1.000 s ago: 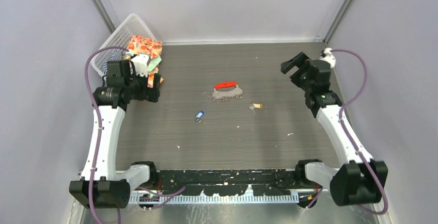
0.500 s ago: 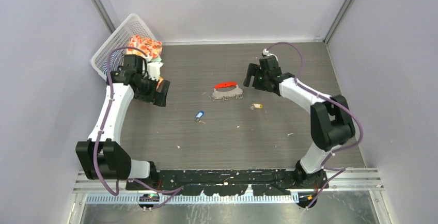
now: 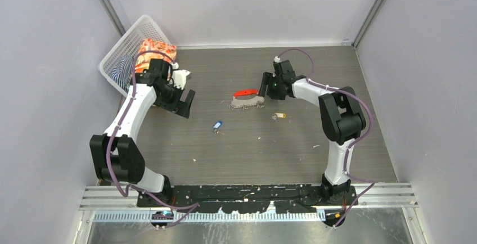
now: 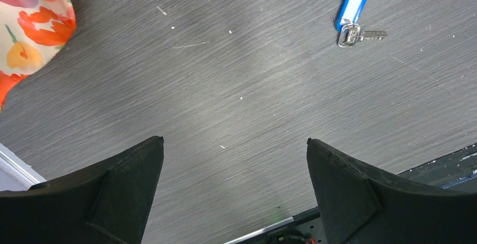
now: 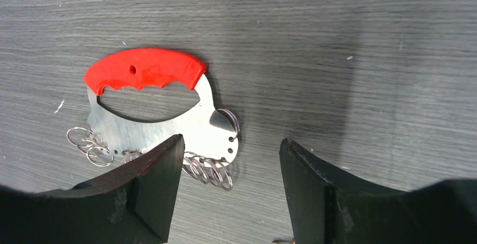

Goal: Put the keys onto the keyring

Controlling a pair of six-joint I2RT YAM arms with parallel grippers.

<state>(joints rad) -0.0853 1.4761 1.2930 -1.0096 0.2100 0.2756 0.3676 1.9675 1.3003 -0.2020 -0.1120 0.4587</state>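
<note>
The keyring, a flat metal plate with a red top edge and several wire rings, lies mid-table. In the right wrist view the keyring sits just ahead of my right gripper. That gripper is open with nothing between its fingers, and its left finger overlaps the plate's lower rim. From above, the right gripper hovers at the keyring's right end. The blue-headed key lies nearer the front, and the yellow-headed key lies to its right. My left gripper is wide open over bare table, with the blue key far ahead of the left gripper.
A white basket stands in the back left corner with a floral orange cloth and a striped cloth in it. The floral cloth shows at the left wrist view's top left. Grey walls close in both sides.
Both arms swung in toward the table's middle. The right gripper came over the keyring's right end and its jaws narrowed. The left gripper moved right, toward the blue key, staying wide open.
</note>
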